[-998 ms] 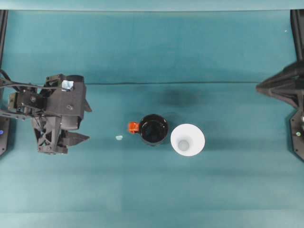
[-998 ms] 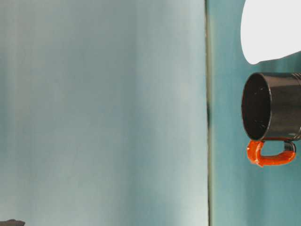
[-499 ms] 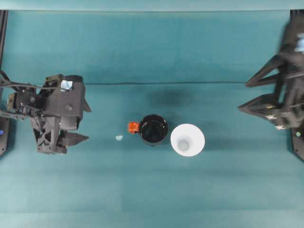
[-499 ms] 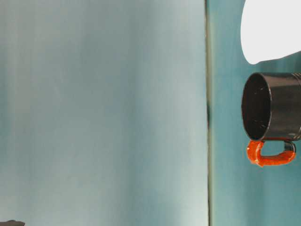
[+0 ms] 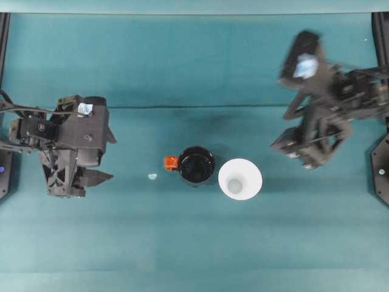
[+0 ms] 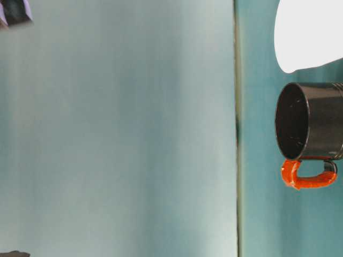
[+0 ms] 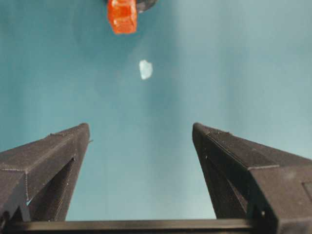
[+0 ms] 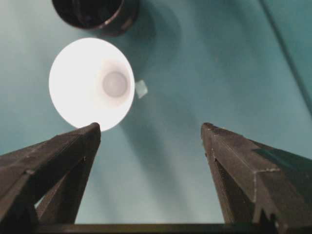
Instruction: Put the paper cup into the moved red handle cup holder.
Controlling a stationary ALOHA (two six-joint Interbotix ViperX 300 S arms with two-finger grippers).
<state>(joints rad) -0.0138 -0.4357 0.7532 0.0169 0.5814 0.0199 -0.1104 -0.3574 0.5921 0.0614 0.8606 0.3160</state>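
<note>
— Starting from the left edge, what sits there?
— The left gripper (image 5: 97, 159), jaws spread wide and holding nothing, hanging over the teal table (image 5: 194, 243) well apart from the cups.
— And next along?
— A small pale scrap (image 5: 152, 176) lying on the cloth, then the red handle cup holder (image 5: 196, 165), upright, its orange tab (image 5: 171, 162) pointing toward that gripper.
— Where is the paper cup?
— The paper cup (image 5: 240, 179) stands upright just beside the holder, on its right; rims close, contact unclear from overhead.
— And the far side?
— The right gripper (image 5: 290, 131), blurred overhead, also spread apart and empty in its wrist view, with the cup ahead near one fingertip (image 8: 83, 139).
</note>
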